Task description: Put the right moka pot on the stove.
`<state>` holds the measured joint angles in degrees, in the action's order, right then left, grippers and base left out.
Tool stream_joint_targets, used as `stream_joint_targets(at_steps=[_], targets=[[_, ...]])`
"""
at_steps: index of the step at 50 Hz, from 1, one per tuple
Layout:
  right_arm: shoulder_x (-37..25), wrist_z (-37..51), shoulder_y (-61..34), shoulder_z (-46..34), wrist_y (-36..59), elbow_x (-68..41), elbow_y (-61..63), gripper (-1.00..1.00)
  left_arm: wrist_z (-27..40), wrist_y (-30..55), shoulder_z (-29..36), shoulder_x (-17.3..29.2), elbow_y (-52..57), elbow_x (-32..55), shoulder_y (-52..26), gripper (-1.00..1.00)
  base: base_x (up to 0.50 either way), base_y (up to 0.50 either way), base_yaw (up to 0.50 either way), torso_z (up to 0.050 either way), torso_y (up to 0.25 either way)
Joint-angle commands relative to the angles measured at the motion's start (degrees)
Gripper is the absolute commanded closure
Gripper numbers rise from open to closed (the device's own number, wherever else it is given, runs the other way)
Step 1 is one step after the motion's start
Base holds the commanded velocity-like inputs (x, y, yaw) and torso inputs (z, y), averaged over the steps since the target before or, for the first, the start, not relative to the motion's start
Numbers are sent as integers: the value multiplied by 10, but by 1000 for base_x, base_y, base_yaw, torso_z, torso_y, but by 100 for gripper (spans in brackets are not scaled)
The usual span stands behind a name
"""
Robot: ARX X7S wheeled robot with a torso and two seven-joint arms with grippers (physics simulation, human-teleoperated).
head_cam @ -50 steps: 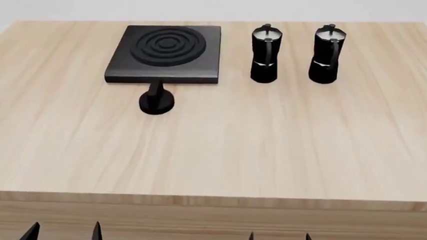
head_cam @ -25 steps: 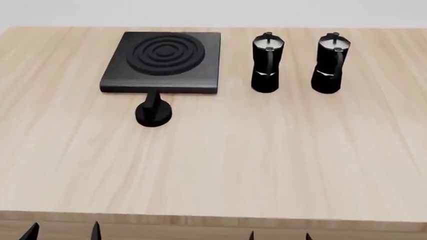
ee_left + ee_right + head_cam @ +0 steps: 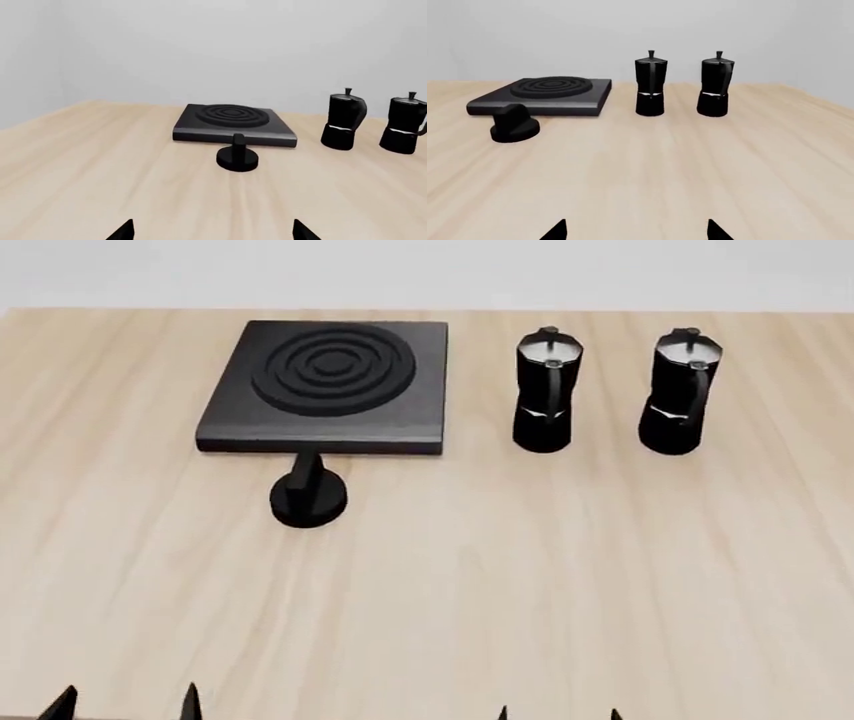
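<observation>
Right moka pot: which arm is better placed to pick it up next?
Probably the right arm: the right moka pot stands on the table's right side, roughly ahead of the right end effector; the left end effector is across the table.

Pale wood desk [image 3: 561, 580], matt, with long straight grain streaks running away from the near edge. Black stove [image 3: 324, 388], slab top of brushed, faintly streaked look; raised concentric rings glossier, catching soft highlights. Black knob [image 3: 308, 498] just beside its front edge, smooth, dull sheen. Right moka pot [image 3: 678, 393] of black faceted body, semi-gloss, grey metallic sheen on lid and a pale glint at the waist. Other moka pot [image 3: 545, 392] of identical finish.
</observation>
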<state>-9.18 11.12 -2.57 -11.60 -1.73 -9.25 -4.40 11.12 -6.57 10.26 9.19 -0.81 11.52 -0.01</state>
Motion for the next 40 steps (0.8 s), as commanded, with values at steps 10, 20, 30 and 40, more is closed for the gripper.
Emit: stream_joint_targets(at_steps=[10, 20, 30, 40], targets=[[-4, 4, -2, -4, -6, -11, -4, -100, 7, -3, 8, 6, -1, 4, -1, -100, 183, 107, 0, 0, 0], [-6, 7, -3, -8, -6, -12, -4, -100, 10, -6, 10, 8, -4, 7, -2, -100, 184, 105, 0, 0, 0], [-8, 10, -3, -13, -9, -13, -6, -100, 9, -5, 14, 12, -3, 12, -2, -100, 182, 82, 0, 0, 0], [-11, 13, -3, -14, -10, -17, -5, -100, 14, -7, 17, 14, -1, 12, -2, -100, 185, 8, 0, 0, 0]])
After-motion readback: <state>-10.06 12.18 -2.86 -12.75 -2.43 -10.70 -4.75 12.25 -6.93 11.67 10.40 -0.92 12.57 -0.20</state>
